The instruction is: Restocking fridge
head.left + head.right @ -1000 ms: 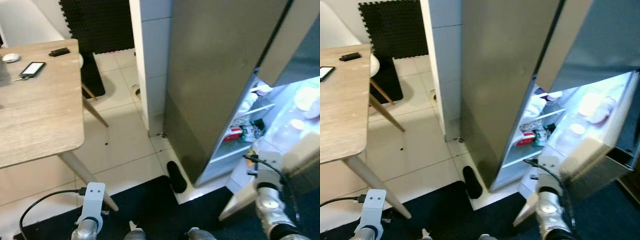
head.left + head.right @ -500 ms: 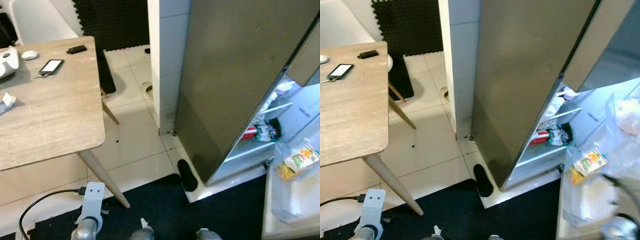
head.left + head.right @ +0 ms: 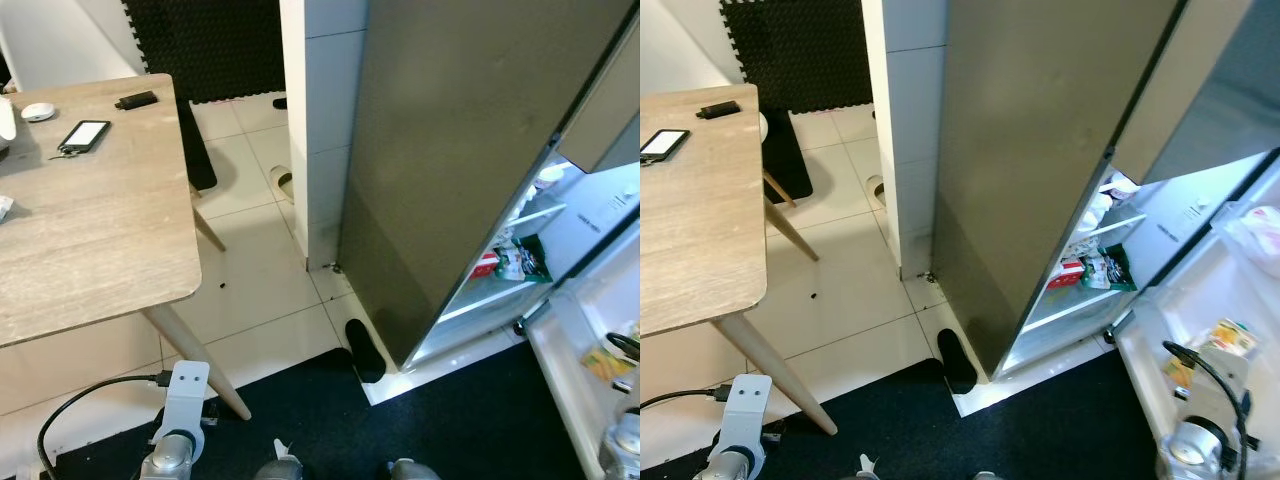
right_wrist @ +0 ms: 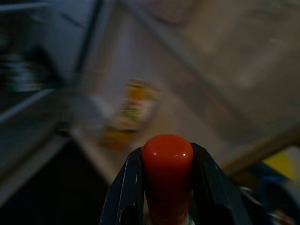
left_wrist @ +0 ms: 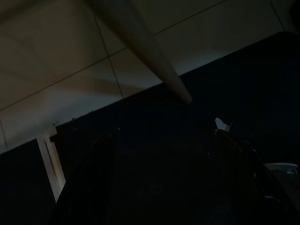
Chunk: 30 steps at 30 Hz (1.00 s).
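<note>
With our right tool point(image 4: 164, 187) pinching a red-capped bottle point(image 4: 167, 161) beside the open fridge point(image 3: 1080, 270), we are at the carrying step, and next we must probably bring it to the door shelf point(image 3: 1200, 330) near the juice carton point(image 3: 1225, 340).

A wooden table point(image 3: 90, 240) is seen at the left, with a phone point(image 3: 83, 134), a small black item point(image 3: 133, 100) and a white round item point(image 3: 38, 111) lying at its far end. White tile floor point(image 3: 255, 290) is met nearby by a dark mat point(image 3: 450, 420). Packets point(image 3: 515, 258) are held on a lit fridge shelf point(image 3: 490, 295) at the right.
</note>
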### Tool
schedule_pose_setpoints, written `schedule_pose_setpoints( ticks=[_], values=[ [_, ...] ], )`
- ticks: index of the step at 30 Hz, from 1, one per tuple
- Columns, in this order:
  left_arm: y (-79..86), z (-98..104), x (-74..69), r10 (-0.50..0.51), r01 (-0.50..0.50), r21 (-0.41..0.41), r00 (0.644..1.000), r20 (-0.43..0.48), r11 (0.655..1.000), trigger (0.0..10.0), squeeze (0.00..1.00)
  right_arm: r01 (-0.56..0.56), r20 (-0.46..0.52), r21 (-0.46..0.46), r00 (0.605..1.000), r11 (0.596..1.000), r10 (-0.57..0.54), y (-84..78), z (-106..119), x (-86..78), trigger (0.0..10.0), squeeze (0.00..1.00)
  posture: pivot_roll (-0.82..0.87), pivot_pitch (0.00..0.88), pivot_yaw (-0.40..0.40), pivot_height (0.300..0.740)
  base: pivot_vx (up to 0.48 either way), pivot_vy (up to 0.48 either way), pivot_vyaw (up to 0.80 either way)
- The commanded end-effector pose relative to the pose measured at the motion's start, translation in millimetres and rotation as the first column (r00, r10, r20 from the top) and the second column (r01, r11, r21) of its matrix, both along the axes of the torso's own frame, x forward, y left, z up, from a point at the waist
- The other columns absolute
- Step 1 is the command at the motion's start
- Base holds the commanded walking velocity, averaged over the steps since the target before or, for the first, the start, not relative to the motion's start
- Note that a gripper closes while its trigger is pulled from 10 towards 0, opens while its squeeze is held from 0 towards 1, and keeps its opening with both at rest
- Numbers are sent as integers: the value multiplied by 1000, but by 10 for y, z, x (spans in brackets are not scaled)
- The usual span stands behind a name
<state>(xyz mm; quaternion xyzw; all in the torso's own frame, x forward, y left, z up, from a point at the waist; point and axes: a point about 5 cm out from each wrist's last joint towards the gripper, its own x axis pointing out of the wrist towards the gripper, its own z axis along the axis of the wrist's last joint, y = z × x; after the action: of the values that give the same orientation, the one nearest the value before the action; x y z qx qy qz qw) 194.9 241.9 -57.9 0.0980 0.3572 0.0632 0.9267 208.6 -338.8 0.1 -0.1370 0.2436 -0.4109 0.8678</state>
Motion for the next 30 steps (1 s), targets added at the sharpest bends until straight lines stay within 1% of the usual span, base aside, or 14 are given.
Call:
schedule_pose_setpoints(
  ticks=[1, 3, 4, 5, 6, 8, 9, 11, 15, 21, 24, 28, 29, 30],
  values=[
    [-21, -35, -44, -5, 5, -3, 1000, -25, 1000, 10000, 0, -9, -11, 46, 1000, 999, 10, 51, -81, -55, 10000, 0, 6, 89, -29, 740, 0, 0, 0],
    [-27, -41, -52, -3, 3, -4, 1000, -27, 1000, 10000, 0, -40, -56, 174, 997, 984, 51, 236, -282, -140, 10000, 0, 6, 90, -34, 740, 0, 0, 0],
    [-32, -44, -54, -1, 1, -5, 1000, -28, 1000, 10000, 0, -40, -84, 209, 995, 977, 59, 301, -365, -207, 10000, 0, 10, 90, -37, 740, 0, 0, 0],
    [-32, -44, -54, -1, 1, -5, 1000, -28, 1000, 10000, 0, -40, -84, 209, 995, 977, 59, 301, -365, -207, 10000, 0, 10, 90, -37, 740, 0, 0, 0],
    [-36, -47, -56, 0, 0, -6, 1000, -28, 1000, 10000, 0, -34, -107, 231, 992, 972, 60, 343, -426, -270, 10000, 0, 10, 90, -37, 740, 0, 0, -456],
    [-41, -50, -58, 1, -1, -8, 1000, -29, 1000, 10000, 0, 12, -132, 266, 991, 964, 24, 369, -508, -394, 10000, 0, 9, 91, -33, 740, 0, 0, -800],
    [-41, -50, -58, 1, -1, -8, 1000, -29, 1000, 10000, 0, 12, -132, 266, 991, 964, 24, 369, -508, -394, 10000, 0, 9, 91, -33, 740, 0, 0, -800],
    [-40, -52, -61, 1, -2, -9, 999, -32, 1000, 10000, 0, 37, -149, 275, 989, 961, 5, 362, -544, -474, 10000, 0, 7, 90, -34, 740, 0, 0, -800],
    [-38, -53, -62, 1, -2, -9, 999, -33, 1000, 10000, 0, 40, -158, 273, 987, 961, 4, 350, -554, -506, 10000, 0, 7, 90, -34, 740, 0, 0, -800],
    [-54, -63, -64, 2, -3, -13, 999, -39, 1000, 10000, 0, 57, -215, 249, 977, 967, -2, 272, -583, -648, 10000, 0, 1, 86, -35, 740, 0, 0, -792],
    [-59, -65, -65, 2, -2, -13, 999, -40, 1000, 10000, 0, 60, -220, 248, 975, 967, -4, 268, -587, -661, 10000, 0, 1, 86, -35, 740, 0, 0, -788],
    [-68, -66, -59, 0, -1, -16, 999, -41, 1000, 10000, 0, 103, -237, 226, 970, 969, -48, 239, -602, -751, 10000, 0, -1, 83, -32, 740, 0, 0, -788],
    [-68, -66, -59, 0, -1, -16, 999, -41, 1000, 10000, 0, 103, -237, 226, 970, 969, -48, 239, -602, -751, 10000, 0, -1, 83, -32, 740, 0, 0, -788],
    [-67, -64, -53, 0, -1, -15, 999, -41, 1000, 10000, 0, 125, -241, 223, 968, 967, -70, 229, -610, -790, 10000, 0, 1, 82, -31, 740, 0, 0, -788]
  ],
)
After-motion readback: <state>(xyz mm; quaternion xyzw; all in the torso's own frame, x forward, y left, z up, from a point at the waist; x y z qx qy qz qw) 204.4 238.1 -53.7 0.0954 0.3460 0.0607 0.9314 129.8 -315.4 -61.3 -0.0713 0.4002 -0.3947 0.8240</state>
